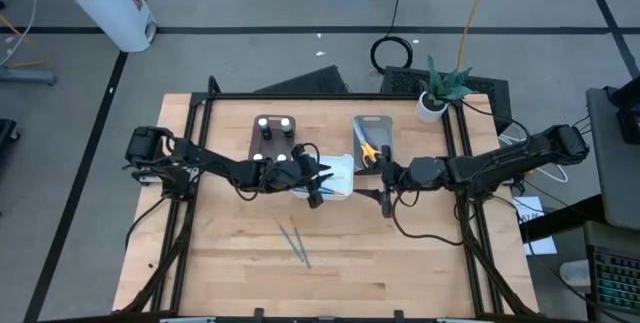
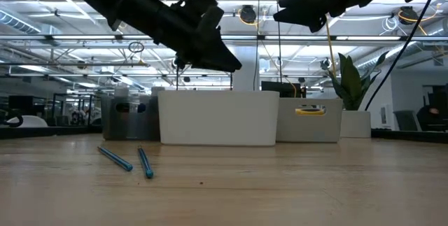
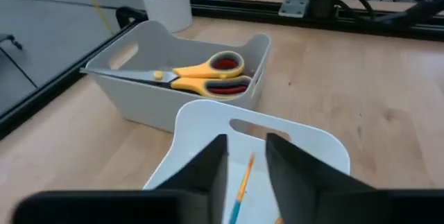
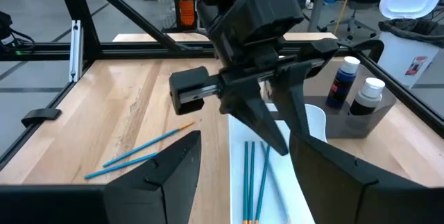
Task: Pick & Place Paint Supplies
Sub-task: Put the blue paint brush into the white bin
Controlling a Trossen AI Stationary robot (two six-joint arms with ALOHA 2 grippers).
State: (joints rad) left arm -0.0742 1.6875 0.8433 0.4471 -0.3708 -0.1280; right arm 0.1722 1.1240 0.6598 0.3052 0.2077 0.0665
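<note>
My left gripper (image 1: 316, 189) (image 3: 246, 160) hangs open above the white tray (image 1: 338, 177) (image 3: 291, 132), touching nothing. Several thin blue brushes (image 4: 253, 175) lie lengthwise in that tray; one brush (image 3: 242, 184) shows between the left fingers, below them. Two more blue brushes (image 1: 296, 240) (image 2: 130, 159) lie flat on the table nearer the front edge. Yellow scissors with red-lined handles (image 3: 207, 75) (image 1: 368, 149) lie in the grey tray (image 1: 372, 123). White-capped paint bottles (image 4: 355, 89) (image 1: 272, 139) stand in the brown tray. My right gripper (image 1: 386, 201) (image 4: 253, 172) hovers open just right of the white tray.
A potted plant (image 1: 437, 93) stands at the table's far right corner, behind the grey tray. Black frame rails (image 1: 190, 163) run along the table's left, right and far sides. Bare wood (image 1: 230, 253) lies around the two loose brushes toward the near edge.
</note>
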